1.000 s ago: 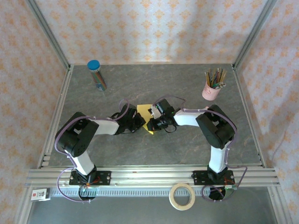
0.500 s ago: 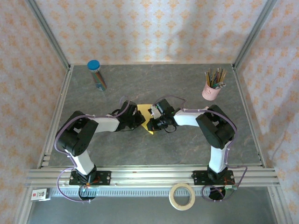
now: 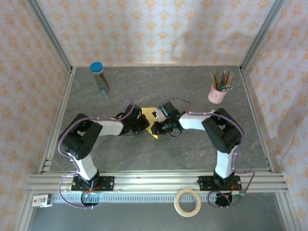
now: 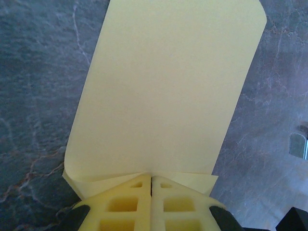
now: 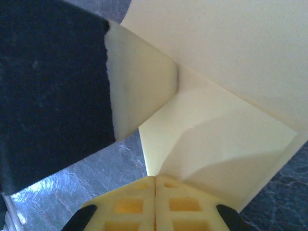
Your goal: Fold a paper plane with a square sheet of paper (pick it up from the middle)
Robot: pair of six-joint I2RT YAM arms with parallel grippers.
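The yellow sheet of paper (image 3: 147,115) lies partly folded at the middle of the grey table, with a point toward the near side. My left gripper (image 3: 143,124) comes in from the left and my right gripper (image 3: 157,126) from the right, almost meeting over it. In the left wrist view the sheet (image 4: 168,86) stretches away as a folded flap from my left gripper (image 4: 151,179), which is shut on its near edge. In the right wrist view the sheet (image 5: 231,144) rises from my right gripper (image 5: 155,179), shut on its edge, with a left finger (image 5: 139,91) close by.
A blue-capped tube of pencils (image 3: 99,77) stands at the back left. A pink cup of pencils (image 3: 219,92) stands at the back right. A roll of tape (image 3: 187,202) lies on the front ledge, in front of the aluminium rail (image 3: 154,180).
The left arm has shifted slightly, its elbow swinging a little to the right. The sheet and the right gripper have hardly moved.
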